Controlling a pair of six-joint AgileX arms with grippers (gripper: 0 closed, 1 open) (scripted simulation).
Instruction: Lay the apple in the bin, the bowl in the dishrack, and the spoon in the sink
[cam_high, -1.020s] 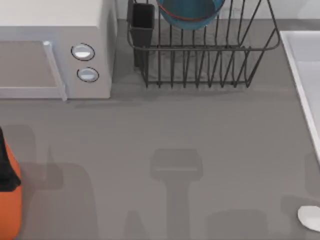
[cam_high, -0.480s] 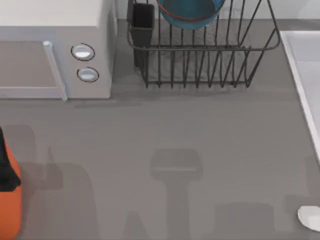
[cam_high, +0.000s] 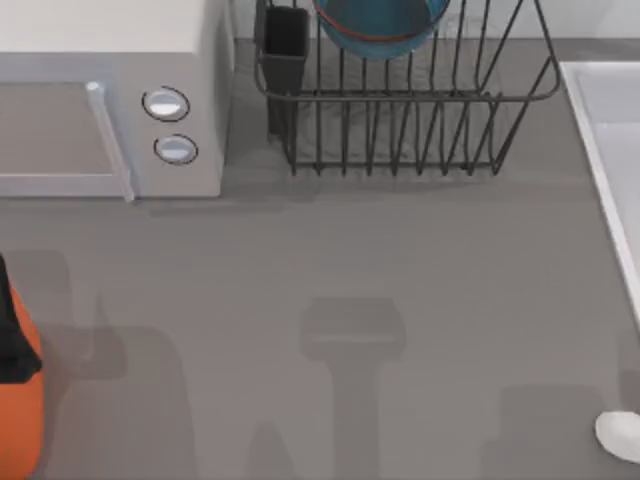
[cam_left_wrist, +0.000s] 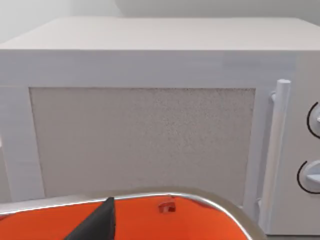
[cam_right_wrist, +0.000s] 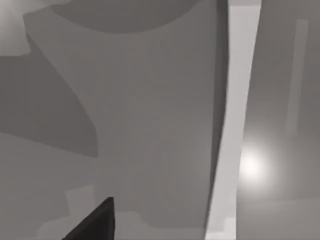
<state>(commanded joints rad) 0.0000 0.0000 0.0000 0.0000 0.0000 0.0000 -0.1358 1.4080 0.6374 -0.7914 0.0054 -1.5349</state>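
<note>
No readable text, label, brand, number or sign anywhere. Blank fronts on the two round white knobs (cam_high: 166, 104) of the white box-shaped microwave (cam_high: 110, 60), without dial markings or figures.

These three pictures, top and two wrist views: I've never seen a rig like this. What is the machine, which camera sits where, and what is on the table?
It is a pair of AgileX robot arms at a simulated table. The top view looks down at a slant; the other two cameras ride on the arms' wrists.

From above: a white microwave at the far left, and a black wire dishrack with the teal bowl already in it. The pale sink runs along the right edge, the orange bin sits at the left edge, and the white spoon lies on the table at the lower right.

The left wrist view faces the microwave's door over the bin's rim. The right wrist view looks at the sink's raised rim.
</note>
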